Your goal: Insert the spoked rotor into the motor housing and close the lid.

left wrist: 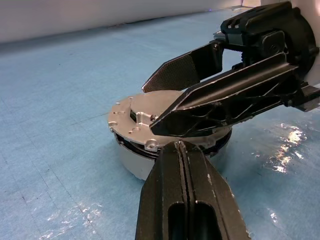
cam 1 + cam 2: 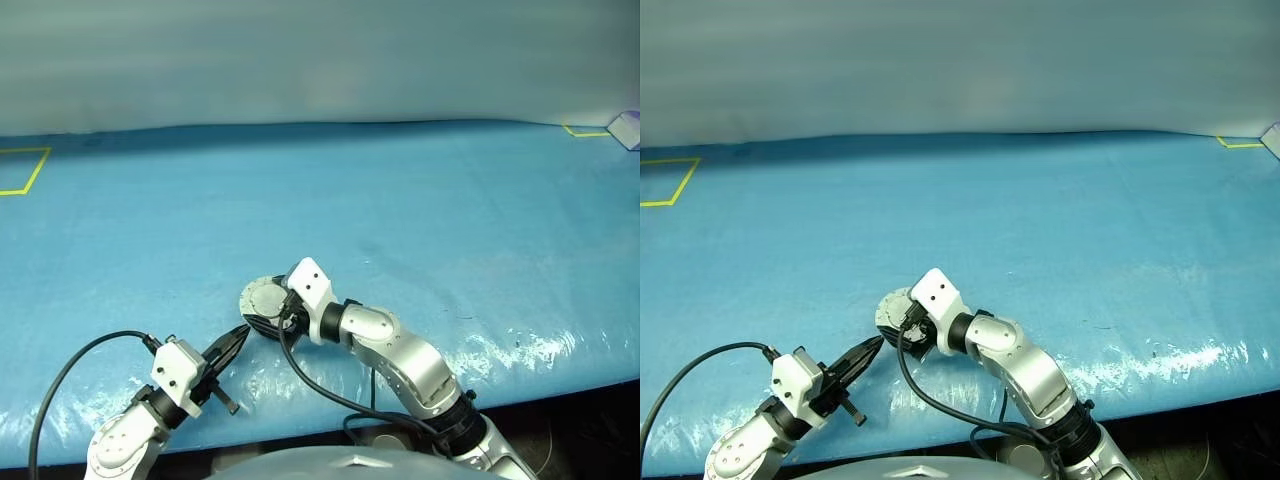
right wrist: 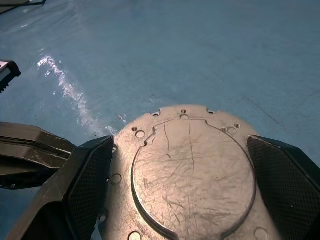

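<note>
Down near the front edge of the blue-covered worktop sits the motor housing, a shallow round grey cup with its lid lying closed on top. The lid's upward face is plain scratched grey metal with a raised round boss in the middle and small holes around its rim. A dark band runs around the seam between lid and housing in the left wrist view; whether that is the rim of the spoked rotor I cannot tell.

The right gripper reaches in from the robot's right and straddles the lid, its 2 black fingers spread wide, 1 on each side of the disc. The textured pads stand right at the lid's edge, but whether they press on it or only flank it is not clear from the pictures. In the left wrist view 1 of these fingers passes across the top of the lid.

The left gripper lies low over the worktop just beside the housing on the robot's left, its 2 fingers pressed together with nothing between them and its tip pointing at the housing's side wall, very close to it.

Yellow tape corners mark the worktop at the far left and far right.
</note>
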Robot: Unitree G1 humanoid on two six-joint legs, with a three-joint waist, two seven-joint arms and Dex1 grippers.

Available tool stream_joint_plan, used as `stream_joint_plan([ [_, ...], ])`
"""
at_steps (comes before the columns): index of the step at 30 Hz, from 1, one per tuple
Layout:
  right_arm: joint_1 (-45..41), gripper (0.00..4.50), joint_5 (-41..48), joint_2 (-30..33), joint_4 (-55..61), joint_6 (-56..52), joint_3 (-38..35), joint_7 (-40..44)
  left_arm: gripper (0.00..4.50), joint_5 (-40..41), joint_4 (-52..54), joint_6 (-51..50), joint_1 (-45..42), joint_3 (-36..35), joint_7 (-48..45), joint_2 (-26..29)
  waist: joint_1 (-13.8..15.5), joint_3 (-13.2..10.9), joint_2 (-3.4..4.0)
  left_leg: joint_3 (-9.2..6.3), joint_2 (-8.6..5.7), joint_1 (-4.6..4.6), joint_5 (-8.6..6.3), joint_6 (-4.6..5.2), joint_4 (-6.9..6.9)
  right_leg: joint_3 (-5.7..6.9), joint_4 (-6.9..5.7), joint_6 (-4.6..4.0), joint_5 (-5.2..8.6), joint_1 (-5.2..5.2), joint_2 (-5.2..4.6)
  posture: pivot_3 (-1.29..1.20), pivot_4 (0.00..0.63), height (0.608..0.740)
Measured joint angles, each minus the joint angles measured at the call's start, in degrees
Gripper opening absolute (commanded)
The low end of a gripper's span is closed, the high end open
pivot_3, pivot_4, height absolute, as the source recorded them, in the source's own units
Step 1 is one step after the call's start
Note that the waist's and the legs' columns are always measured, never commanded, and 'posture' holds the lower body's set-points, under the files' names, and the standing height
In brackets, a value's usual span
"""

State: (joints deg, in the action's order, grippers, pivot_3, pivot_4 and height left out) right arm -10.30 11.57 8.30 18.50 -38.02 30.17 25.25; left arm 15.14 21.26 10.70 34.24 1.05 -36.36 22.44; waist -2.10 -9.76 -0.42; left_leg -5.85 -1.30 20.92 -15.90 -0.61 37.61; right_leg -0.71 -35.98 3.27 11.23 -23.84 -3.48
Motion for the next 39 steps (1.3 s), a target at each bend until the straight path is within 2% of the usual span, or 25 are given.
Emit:
stream_joint_plan([
  [4, 0.0, 4.49, -0.4, 0.5, -0.1, 0.4, 0.0, 0.3, 0.0, 0.0, -0.5, 0.0, -0.1, 0.0, 0.0, 0.0, 0.0, 0.0, 0.0, -0.01, 0.0, 0.0, 0.0, 0.0, 0.0, 0.0, 0.0, 0.0, 0.0, 0.0, 0.0, 0.0, 0.15, 0.74],
  [7, 0.1, 3.91, -0.8, 0.5, -0.2, 0.6, 0.0, 0.5, 0.0, -0.1, -0.5, 0.0, -0.2, 0.0, 0.0, 0.0, 0.0, 0.0, 0.0, 0.0, 0.0, -0.01, 0.0, 0.0, 0.0, 0.0, 0.0, 0.0, 0.0, 0.01, 0.0, 0.0, 0.15, 0.74],
  [10, 0.1, 3.04, -1.0, 0.6, -0.1, 0.5, 0.1, 0.9, 0.0, -0.1, -0.5, 0.0, -0.2, 0.0, 0.0, 0.0, 0.0, 0.0, 0.0, -0.01, 0.0, 0.0, 0.0, 0.0, 0.0, 0.0, 0.0, -0.01, 0.01, 0.0, 0.0, 0.0, 0.15, 0.74],
  [26, -6.5, 3.04, -2.6, 4.5, 1.0, -2.6, 3.0, 5.1, 0.0, -0.1, -0.8, 0.0, -0.1, 0.0, 0.1, 0.0, 0.0, 0.0, 0.0, -0.02, -0.01, 0.06, 0.0, 0.0, -0.01, 0.02, 0.01, -0.01, 0.0, -0.04, 0.0, 0.0, 0.15, 0.74],
  [33, -7.3, 3.04, -3.5, 6.9, -2.6, 2.2, 3.0, 9.0, 0.0, -0.3, -0.8, 0.0, -0.1, 0.0, 0.1, 0.0, 0.0, 0.0, 0.0, -0.01, -0.02, 0.02, 0.0, 0.0, -0.01, 0.01, 0.02, -0.01, 0.0, 0.0, -0.02, 0.0, 0.15, 0.74],
  [39, -8.1, 3.04, -3.4, 6.4, -6.8, 5.9, 1.9, 11.6, 0.0, -0.4, -0.9, 0.0, -0.9, -0.1, 0.1, 0.0, -0.1, 0.0, -0.01, 0.0, 0.02, -0.16, 0.0, 0.0, 0.0, 0.01, -0.02, -0.01, 0.0, 0.13, 0.02, 0.0, 0.15, 0.74],
])
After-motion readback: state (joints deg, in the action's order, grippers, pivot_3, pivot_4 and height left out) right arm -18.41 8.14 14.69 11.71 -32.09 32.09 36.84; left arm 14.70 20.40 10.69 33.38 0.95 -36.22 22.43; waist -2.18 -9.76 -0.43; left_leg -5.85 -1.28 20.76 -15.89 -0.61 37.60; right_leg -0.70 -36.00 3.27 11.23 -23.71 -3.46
